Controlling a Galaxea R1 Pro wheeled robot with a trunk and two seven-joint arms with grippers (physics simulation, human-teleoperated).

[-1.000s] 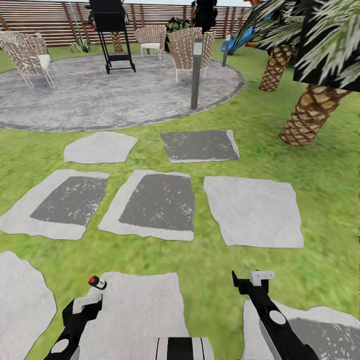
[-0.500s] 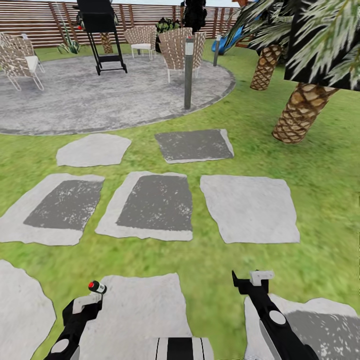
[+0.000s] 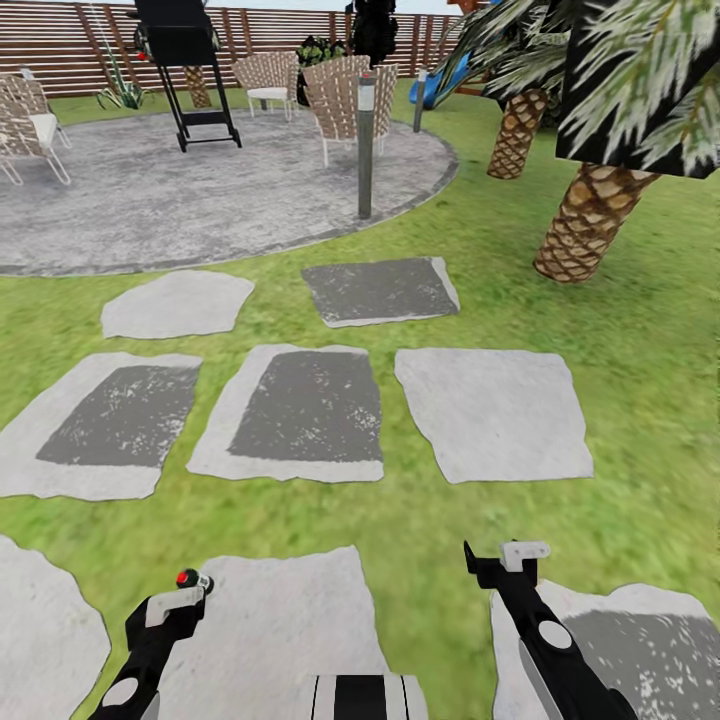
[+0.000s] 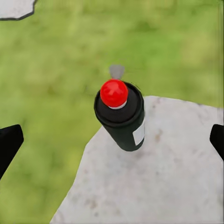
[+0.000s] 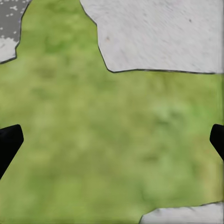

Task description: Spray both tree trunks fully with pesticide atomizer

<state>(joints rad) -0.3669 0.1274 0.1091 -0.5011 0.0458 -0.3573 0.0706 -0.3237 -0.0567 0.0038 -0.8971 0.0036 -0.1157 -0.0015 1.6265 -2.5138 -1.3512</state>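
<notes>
The pesticide atomizer (image 3: pixel 190 579), a black bottle with a red cap, stands upright on the corner of a pale stone slab (image 3: pixel 275 620) where it meets the grass floor (image 3: pixel 430 520). My left gripper (image 3: pixel 176 604) hangs just short of it. In the left wrist view the atomizer (image 4: pixel 120 116) lies beyond and between the spread black fingertips (image 4: pixel 9 142) of my open left gripper (image 4: pixel 112 144), untouched. My right gripper (image 3: pixel 508 558) hovers open over bare grass (image 5: pixel 116 140), holding nothing. The trees and their trunks are in view.
Grey stepping stones (image 3: pixel 490 415) lie across the lawn ahead. Beyond is a round paved patio (image 3: pixel 200 190) with wicker chairs (image 3: pixel 350 95), a black grill (image 3: pixel 185 60) and a grey post (image 3: pixel 366 145). Two short palms (image 3: pixel 590 220) stand at the right, a slat fence (image 3: pixel 60 50) behind.
The whole head view has shifted, so the camera has moved. Patio and palms slid left in the picture, and the atomizer now sits closer to my left gripper. Both arms keep their pose.
</notes>
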